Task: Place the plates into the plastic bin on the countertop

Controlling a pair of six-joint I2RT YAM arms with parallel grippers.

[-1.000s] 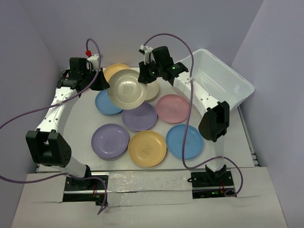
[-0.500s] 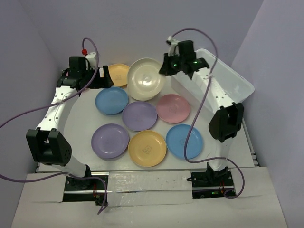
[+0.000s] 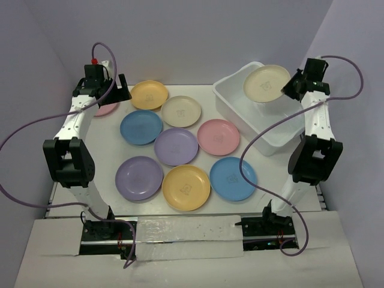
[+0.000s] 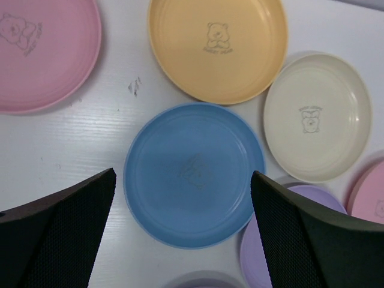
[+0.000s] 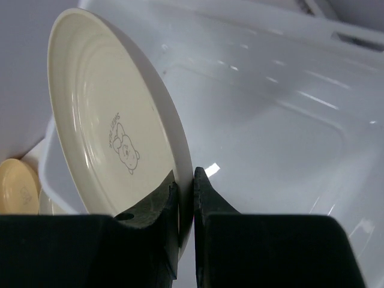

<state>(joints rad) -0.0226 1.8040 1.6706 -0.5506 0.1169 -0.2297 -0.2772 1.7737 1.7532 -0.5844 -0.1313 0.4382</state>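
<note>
1. The scene is closed in by plain lavender walls [image 3: 198, 36] at the back and on both sides.
2. A white countertop [image 3: 108, 153] is laid between the walls. Its surface is matt, and a faint grain is seen in the left wrist view.
3. The plastic bin [image 3: 252, 117] is set at the back right of the countertop, turned at an angle to its edges.
4. Nine loose plates [image 3: 176, 146] are spread flat over the countertop to the left of the bin, close together and in places just beside one another. Pink, yellow, blue, purple and beige are represented. A pink plate [image 3: 107, 110] at the far left is partly hidden by the left arm.
5. A held beige plate [image 3: 267, 84] is tilted on edge above the bin, with its bear mark shown in the right wrist view. Its rim is pinched between the clenched fingers of the right gripper [image 5: 186, 180].
6. The left gripper [image 4: 183, 177] is held above the back blue plate [image 4: 195, 174], clear of it. Its fingers are spread wide and nothing is grasped.
</note>
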